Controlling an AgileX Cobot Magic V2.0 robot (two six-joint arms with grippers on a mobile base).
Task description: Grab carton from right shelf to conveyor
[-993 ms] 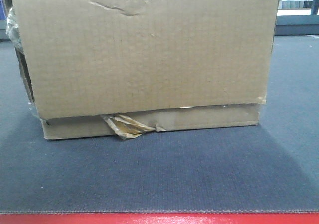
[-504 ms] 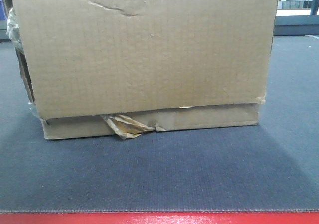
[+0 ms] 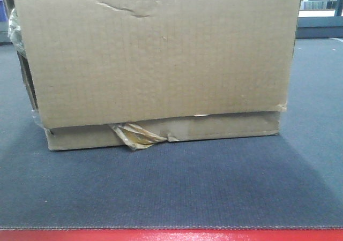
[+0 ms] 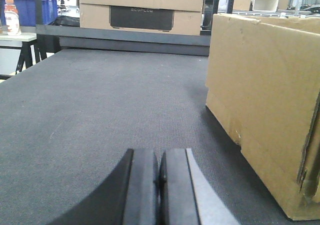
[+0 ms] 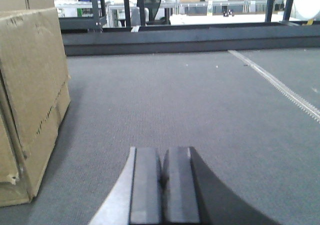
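Observation:
A large brown carton (image 3: 155,64) stands on the grey conveyor belt (image 3: 171,193) and fills most of the front view; its near face is dented at the top and torn tape hangs at its lower edge. In the left wrist view the carton (image 4: 265,105) stands to the right of my left gripper (image 4: 160,170), which is shut and empty, low over the belt. In the right wrist view the carton (image 5: 30,95) stands to the left of my right gripper (image 5: 162,167), also shut and empty. Neither gripper touches the carton.
A red edge (image 3: 171,235) borders the belt's near side. A dark rail (image 4: 130,37) runs along the belt's far side, with another carton (image 4: 142,7) and a blue bin (image 4: 25,10) behind it. Racks (image 5: 200,0) stand beyond the rail on the right.

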